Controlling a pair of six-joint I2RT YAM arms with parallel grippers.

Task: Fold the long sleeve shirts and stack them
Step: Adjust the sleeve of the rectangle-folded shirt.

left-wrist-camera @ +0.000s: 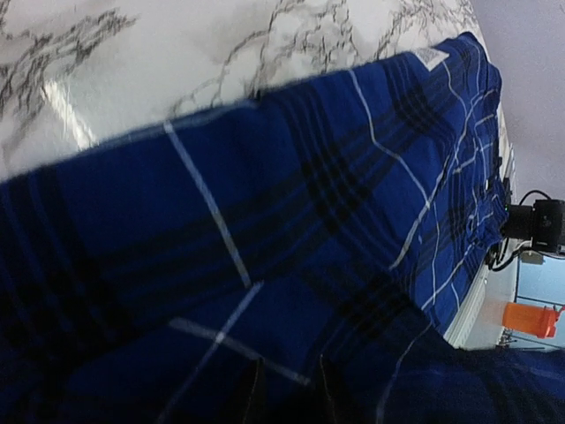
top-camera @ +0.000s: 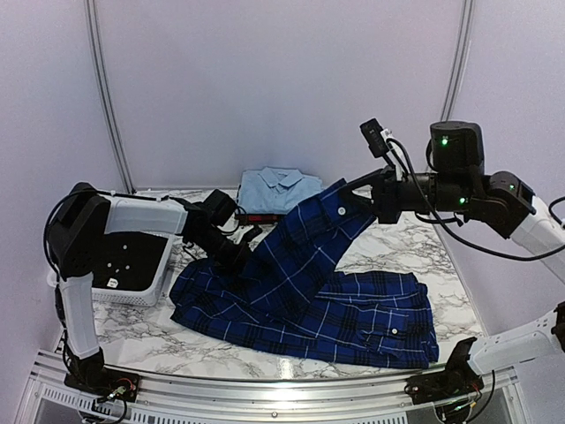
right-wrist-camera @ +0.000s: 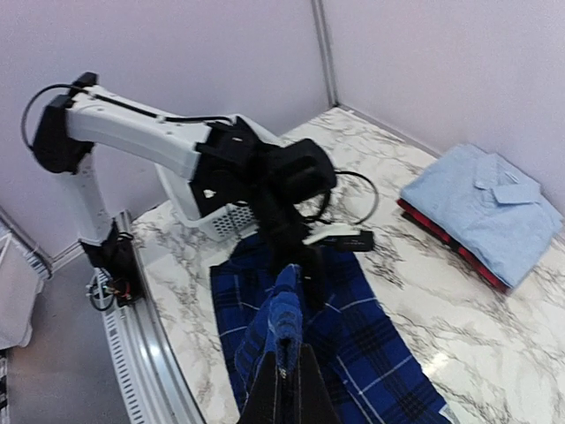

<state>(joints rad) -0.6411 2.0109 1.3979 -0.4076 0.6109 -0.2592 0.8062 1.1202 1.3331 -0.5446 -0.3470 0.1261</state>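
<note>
- Three shirts in your view, all on the marble counter.
- The navy plaid shirt lies spread across the middle and near-right of the counter. One part of it is pulled up off the surface toward the right.
- Your right tool is pinched together on that raised part and holds it in the air above the counter. In the right wrist view the cloth sits between the closed fingers.
- Your left tool is down on the left part of the same shirt, touching the cloth. You cannot tell whether it has the cloth clamped; the left wrist view is filled with plaid.
- The light blue shirt is folded at the back of the counter, stacked on the red-and-black plaid shirt, also folded.
- The white basket stands at the left edge, beside the left arm.
</note>
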